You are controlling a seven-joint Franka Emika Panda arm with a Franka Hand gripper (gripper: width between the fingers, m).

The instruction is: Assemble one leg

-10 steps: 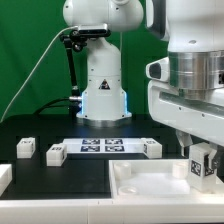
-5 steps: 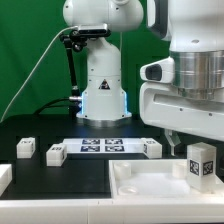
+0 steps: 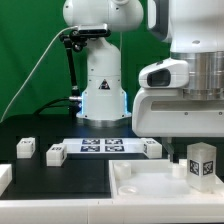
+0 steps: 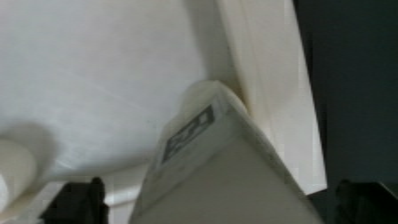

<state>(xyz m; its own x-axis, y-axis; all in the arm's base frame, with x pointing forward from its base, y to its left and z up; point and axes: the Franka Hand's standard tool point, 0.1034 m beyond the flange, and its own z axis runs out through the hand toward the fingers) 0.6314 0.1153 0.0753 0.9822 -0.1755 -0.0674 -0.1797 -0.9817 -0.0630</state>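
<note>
One leg, a small white block with a marker tag on its face, stands upright at the corner of the large white square piece on the exterior view's right. My gripper hangs just above it, open. In the wrist view the leg rises between my two dark fingertips, with a gap on each side, and the gripper touches nothing. The white piece fills the view behind the leg.
Three more legs lie on the black table: two at the exterior view's left and one by the marker board's end. The marker board lies mid-table before the robot base. A white part shows at the left edge.
My jaws have opened and let go of the leg, and the gripper has stayed at the same height. The leg stays upright at the corner of the white piece.
</note>
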